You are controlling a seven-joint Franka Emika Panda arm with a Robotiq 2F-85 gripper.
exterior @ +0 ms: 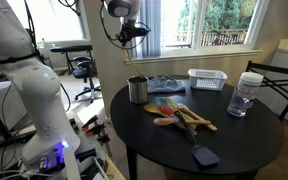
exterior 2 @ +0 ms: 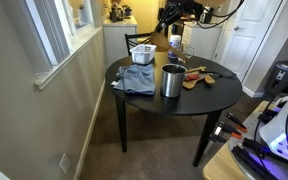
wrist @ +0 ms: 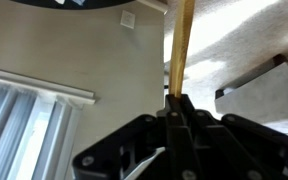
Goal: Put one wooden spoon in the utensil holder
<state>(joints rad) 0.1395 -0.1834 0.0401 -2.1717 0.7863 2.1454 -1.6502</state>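
The utensil holder, a shiny silver cup, stands on the round black table in both exterior views. My gripper hangs high above the table, well above the cup. In the wrist view the gripper is shut on the thin handle of a wooden spoon, which sticks straight out past the fingers; its bowl is out of view. More wooden spoons lie on the table beside the cup.
A blue cloth, a white slatted basket, a clear water jar and a black spatula are on the table. A chair stands beside it.
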